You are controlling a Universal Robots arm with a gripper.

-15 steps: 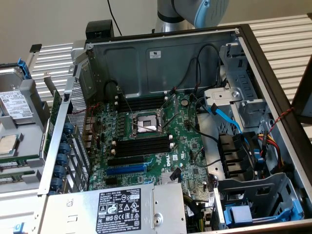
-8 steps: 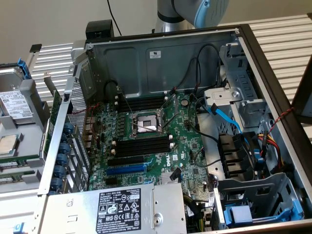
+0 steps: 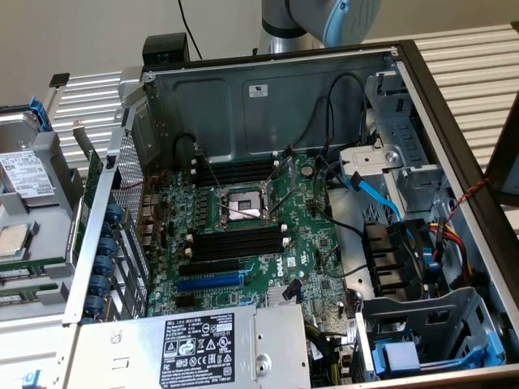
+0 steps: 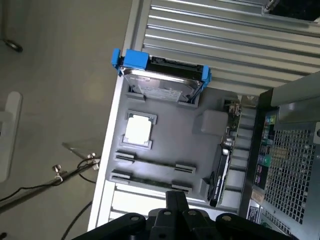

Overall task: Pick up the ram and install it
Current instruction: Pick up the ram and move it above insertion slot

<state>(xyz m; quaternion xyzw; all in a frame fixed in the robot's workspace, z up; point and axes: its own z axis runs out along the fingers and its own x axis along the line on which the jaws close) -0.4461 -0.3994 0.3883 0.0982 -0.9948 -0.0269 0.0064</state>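
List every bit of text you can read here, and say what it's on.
"DELL": faint white print on the motherboard.
Too small to read: the power supply label.
Blurred: the hard drive label.
Unreadable: the white sticker on the case wall.

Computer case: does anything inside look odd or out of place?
Nothing looks damaged or spilled, but the black memory slots look empty, and the ram lies outside on the grey tray.
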